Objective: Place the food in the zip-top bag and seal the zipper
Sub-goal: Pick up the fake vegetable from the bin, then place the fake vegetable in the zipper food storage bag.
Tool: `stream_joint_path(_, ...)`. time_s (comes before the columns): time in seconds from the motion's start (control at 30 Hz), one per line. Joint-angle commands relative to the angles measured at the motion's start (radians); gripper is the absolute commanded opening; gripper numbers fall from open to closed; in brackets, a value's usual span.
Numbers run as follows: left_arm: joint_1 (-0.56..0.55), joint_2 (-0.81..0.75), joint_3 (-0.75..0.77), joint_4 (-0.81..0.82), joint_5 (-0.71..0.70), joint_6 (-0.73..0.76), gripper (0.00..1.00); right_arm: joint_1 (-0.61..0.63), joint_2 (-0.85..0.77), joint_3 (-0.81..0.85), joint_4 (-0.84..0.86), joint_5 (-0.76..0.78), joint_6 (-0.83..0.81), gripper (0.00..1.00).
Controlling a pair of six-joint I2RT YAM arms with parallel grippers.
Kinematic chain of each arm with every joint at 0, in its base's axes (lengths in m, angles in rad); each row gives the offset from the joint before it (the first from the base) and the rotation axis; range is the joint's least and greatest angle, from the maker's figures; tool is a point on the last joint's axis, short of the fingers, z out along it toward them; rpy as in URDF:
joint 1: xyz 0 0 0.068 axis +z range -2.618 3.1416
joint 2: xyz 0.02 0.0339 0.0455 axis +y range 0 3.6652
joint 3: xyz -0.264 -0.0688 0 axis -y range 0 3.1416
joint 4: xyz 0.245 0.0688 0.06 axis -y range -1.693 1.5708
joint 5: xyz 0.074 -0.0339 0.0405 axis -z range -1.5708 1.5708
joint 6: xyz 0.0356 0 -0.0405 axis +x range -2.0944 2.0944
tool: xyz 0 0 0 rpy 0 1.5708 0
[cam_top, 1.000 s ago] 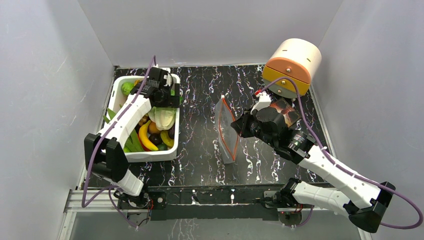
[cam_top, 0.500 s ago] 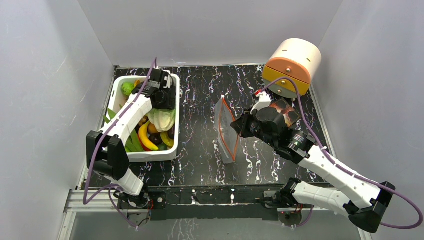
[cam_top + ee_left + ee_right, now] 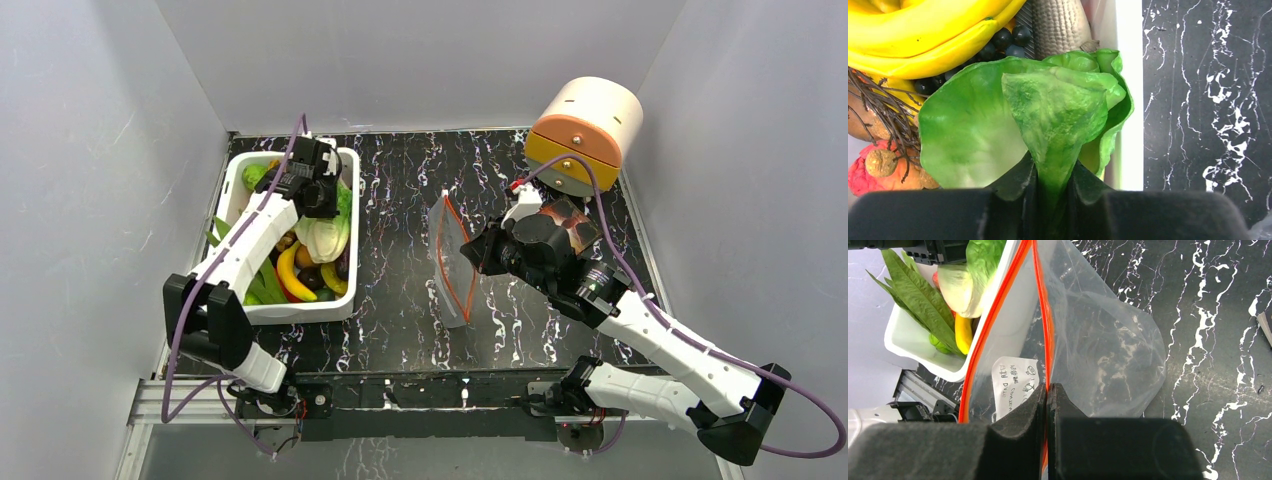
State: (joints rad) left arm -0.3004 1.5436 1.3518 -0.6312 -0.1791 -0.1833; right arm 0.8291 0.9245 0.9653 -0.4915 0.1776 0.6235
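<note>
1. Leafy green toy lettuce (image 3: pixel 1048 115): soft, thin and rubbery by the look; light; more likely to fold and flop than to slip; lying in the white rectangular plastic tub (image 3: pixel 1128 100), against its wall, beside yellow toy bananas (image 3: pixel 923 35) and dark toy berries (image 3: pixel 1008 40).
2. Best taken at the thick base of a leaf, not the frilled edge; pinched away from there by the left gripper (image 3: pixel 1053 175), jaws drawn in on one leaf's green part; not yet lifted clear of the tub, as far as can be told.
3. Clear crinkly zip-top bag (image 3: pixel 1098 340): flimsy, near weightless, slick; propped up by one lip near the middle of the black marbled table (image 3: pixel 400 200), well apart from the tub; mouth open, facing roughly toward the tub; no food inside, only a white printed label (image 3: pixel 1015 380) showing through.
4. Thin red-orange zipper strip (image 3: pixel 1043 315): probably the stiffest part of the bag, so the sensible hold; clamped by the right gripper (image 3: pixel 1047 395), jaws fully together on one lip; other lip hanging free.
5. Judged risk: broad leaves catching on the narrow mouth; bag apt to collapse if pushed; better led in by a folded end.
</note>
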Motion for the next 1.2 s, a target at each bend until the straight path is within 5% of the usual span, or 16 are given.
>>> stream_joint_path(0.0, -0.001, -0.081, -0.004, -0.046, 0.047, -0.003, 0.05, -0.002, -0.003, 0.006, 0.066, 0.016, 0.013, 0.00)
stream_joint_path(0.37, 0.000, -0.290, 0.006, 0.059, 0.153, -0.027, 0.00, -0.002, 0.087, 0.152, -0.057, 0.229, -0.060, 0.00)
stream_joint_path(0.43, -0.001, -0.390, -0.020, 0.185, 0.268, -0.080, 0.00, -0.002, 0.114, 0.149, -0.053, 0.286, -0.080, 0.00)
stream_joint_path(0.7, 0.001, -0.570, -0.220, 0.704, 0.702, -0.428, 0.00, -0.003, 0.240, 0.107, 0.183, 0.046, 0.069, 0.00)
stream_joint_path(1.17, -0.003, -0.554, -0.496, 1.366, 0.735, -0.783, 0.00, -0.002, 0.324, 0.041, 0.501, -0.108, 0.333, 0.00)
